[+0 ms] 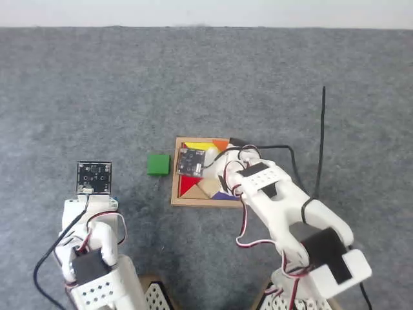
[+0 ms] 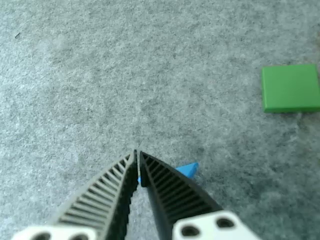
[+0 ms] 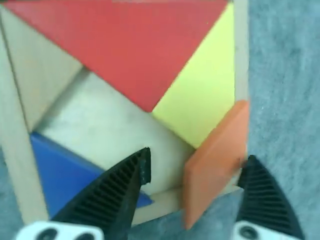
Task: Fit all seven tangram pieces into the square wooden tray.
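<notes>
The square wooden tray [image 1: 175, 187] lies mid-table under my right arm. It holds a red triangle [image 3: 130, 45], a yellow triangle [image 3: 205, 100], a dark blue piece [image 3: 60, 170] and a plain wood piece [image 3: 35, 70]; bare wood shows in the middle. An orange piece [image 3: 215, 160] leans tilted on the tray's rim [image 3: 241, 50], between the fingers of my open right gripper [image 3: 197, 155]. A green square [image 1: 158, 163] lies on the carpet left of the tray. My left gripper [image 2: 136, 156] is shut low over the carpet, and a light blue piece [image 2: 188, 170] peeks from under its fingers.
Grey carpet [image 1: 97, 84] covers the whole table. My left arm [image 1: 90, 219] stands at the near left, well away from the tray. A black cable [image 1: 322, 135] runs upright to the right of the tray.
</notes>
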`<state>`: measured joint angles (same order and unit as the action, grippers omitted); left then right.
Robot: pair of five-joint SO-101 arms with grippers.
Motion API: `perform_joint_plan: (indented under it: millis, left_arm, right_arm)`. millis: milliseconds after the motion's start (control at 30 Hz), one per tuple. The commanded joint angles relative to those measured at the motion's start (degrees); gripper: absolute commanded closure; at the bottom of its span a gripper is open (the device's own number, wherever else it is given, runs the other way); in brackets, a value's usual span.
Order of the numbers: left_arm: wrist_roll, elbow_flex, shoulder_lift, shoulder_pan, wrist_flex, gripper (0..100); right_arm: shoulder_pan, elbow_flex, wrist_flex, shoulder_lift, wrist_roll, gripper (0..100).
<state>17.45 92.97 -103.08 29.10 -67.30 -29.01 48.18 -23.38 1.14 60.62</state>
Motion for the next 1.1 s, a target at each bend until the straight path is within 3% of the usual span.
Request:
perform_joint_plan:
  millis: [0,167,633,700,800,933,1067]
  left_arm:
    - [0.4,-0.2,-1.1,0.1,-0.2,98]
    - [0.4,-0.2,-1.1,0.1,-0.2,98]
    - [0.5,-0.2,-1.1,0.0,-0.2,98]
    - [0.5,-0.2,-1.1,0.0,-0.2,98]
    - [0.5,-0.2,-1.1,0.0,-0.2,98]
    - [0.5,-0.2,-1.1,0.0,-0.2,98]
    - [0.5,-0.2,-1.1,0.0,-0.2,98]
  right_arm:
    - [2.9,-1.8,2.9,-2.2,5.5,78.6]
    - [4.0,-1.8,3.9,-2.4,5.5,78.8]
    - [3.3,-1.5,3.6,-2.3,9.1,98.7]
    - [2.8,-1.3,3.3,-2.3,9.0,97.3]
    - [2.7,-1.2,3.3,-2.2,7.6,86.4]
    - [2.7,-0.6,2.7,-0.8,7.6,89.1]
    - [2.8,0.2,-2.2,2.8,7.4,83.0]
